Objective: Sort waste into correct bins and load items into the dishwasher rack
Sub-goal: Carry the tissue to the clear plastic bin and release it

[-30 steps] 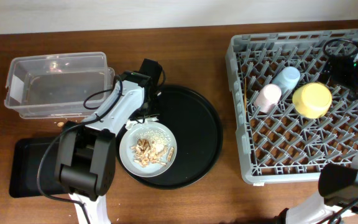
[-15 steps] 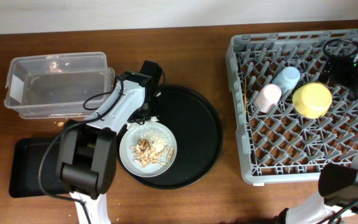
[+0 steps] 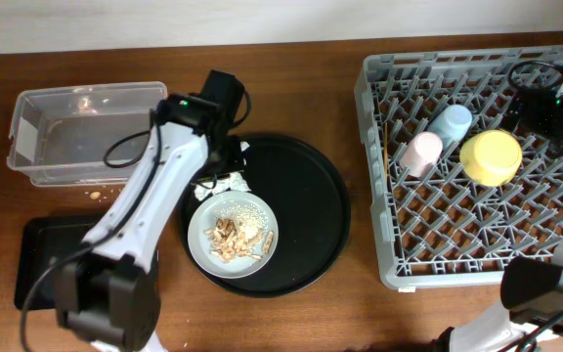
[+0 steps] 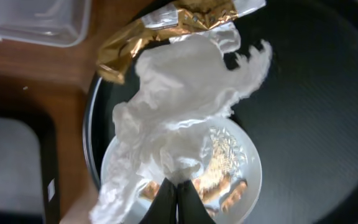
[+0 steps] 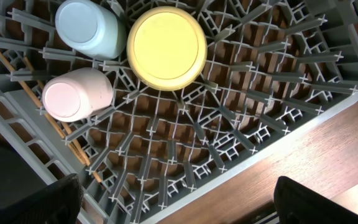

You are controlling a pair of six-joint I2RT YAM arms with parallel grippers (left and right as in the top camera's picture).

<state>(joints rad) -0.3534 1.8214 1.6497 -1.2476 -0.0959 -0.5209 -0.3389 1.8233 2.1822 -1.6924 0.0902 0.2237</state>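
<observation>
My left gripper (image 4: 178,190) is shut on the crumpled white tissue (image 4: 185,106), which hangs over the grey plate (image 4: 244,158) and its beige food scraps (image 4: 224,182). The gold-brown wrapper (image 4: 166,28) lies just beyond the tissue at the round black tray's edge. From overhead the tissue (image 3: 225,182) shows beside the left arm, behind the plate (image 3: 199,244). The clear tub (image 3: 86,132) and the shallow black tray (image 3: 39,256) lie to the left. My right gripper (image 5: 176,205) stands open above the dishwasher rack (image 5: 229,137), which holds the yellow bowl (image 5: 166,46), blue cup (image 5: 91,28), pink cup (image 5: 76,93) and chopsticks (image 5: 48,118).
The large round black tray (image 3: 306,210) carries the plate at mid-table. The rack (image 3: 389,235) fills the right side. Small crumbs lie on the wood near the tub's front corner (image 3: 94,194).
The left gripper has shut on the tissue. The left arm has risen and swung back toward the tub, pulling the tissue into sight. The right arm has not moved.
</observation>
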